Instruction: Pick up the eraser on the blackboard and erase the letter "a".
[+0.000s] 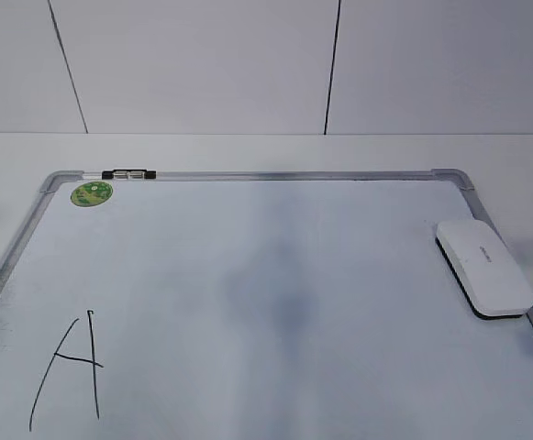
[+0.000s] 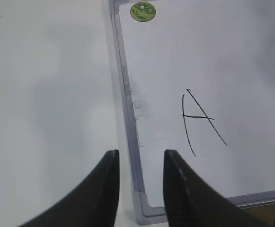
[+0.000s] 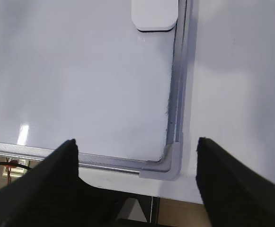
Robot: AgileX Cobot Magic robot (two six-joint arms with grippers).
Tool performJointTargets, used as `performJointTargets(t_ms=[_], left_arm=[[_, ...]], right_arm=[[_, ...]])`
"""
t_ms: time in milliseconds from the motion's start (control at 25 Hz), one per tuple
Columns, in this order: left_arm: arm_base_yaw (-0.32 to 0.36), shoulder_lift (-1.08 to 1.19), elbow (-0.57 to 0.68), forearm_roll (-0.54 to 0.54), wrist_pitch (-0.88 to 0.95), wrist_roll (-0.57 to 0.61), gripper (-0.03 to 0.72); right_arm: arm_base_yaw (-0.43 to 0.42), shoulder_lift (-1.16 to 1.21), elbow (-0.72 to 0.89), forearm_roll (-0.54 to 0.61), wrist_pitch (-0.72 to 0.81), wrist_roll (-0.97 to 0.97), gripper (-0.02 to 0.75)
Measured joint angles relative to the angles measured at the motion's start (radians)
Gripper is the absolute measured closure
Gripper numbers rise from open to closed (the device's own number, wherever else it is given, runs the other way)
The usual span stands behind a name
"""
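Note:
The eraser (image 1: 484, 268), a white oblong block with a dark base edge, lies on the right side of the blackboard (image 1: 248, 229), close to its frame. Its near end also shows at the top of the right wrist view (image 3: 155, 14). No small letter "a" shows in any view. Neither gripper appears in the exterior view. My left gripper (image 2: 141, 158) is open and empty above the board's near left corner. My right gripper (image 3: 136, 146) is wide open and empty above the near right corner, well short of the eraser.
A large capital A (image 1: 69, 367) is drawn at the board's lower left, also in the left wrist view (image 2: 199, 118). A green sticker (image 1: 92, 192) and a black-and-silver marker (image 1: 128, 173) sit at the far left corner. A grey reflection (image 1: 280, 302) marks the board's middle.

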Motion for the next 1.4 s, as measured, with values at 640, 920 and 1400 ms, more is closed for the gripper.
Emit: performJointTargets(t_ms=[640,920,1400], left_arm=[[0.000,-0.408,0.274,-0.064,0.011,0.000,0.453],[0.000,-0.529,0.355,-0.064,0.015,0.002,0.453],[0.000,-0.531,0.393,-0.028,-0.122,0.014,0.453]], right_arm=[[0.000,-0.410,0.131,-0.060,0.010,0.000,0.146],[0.000,-0.551,0.155,-0.065,0.021,0.000,0.146],[0.000,-0.556,0.175,-0.077,-0.015,0.000,0.146]])
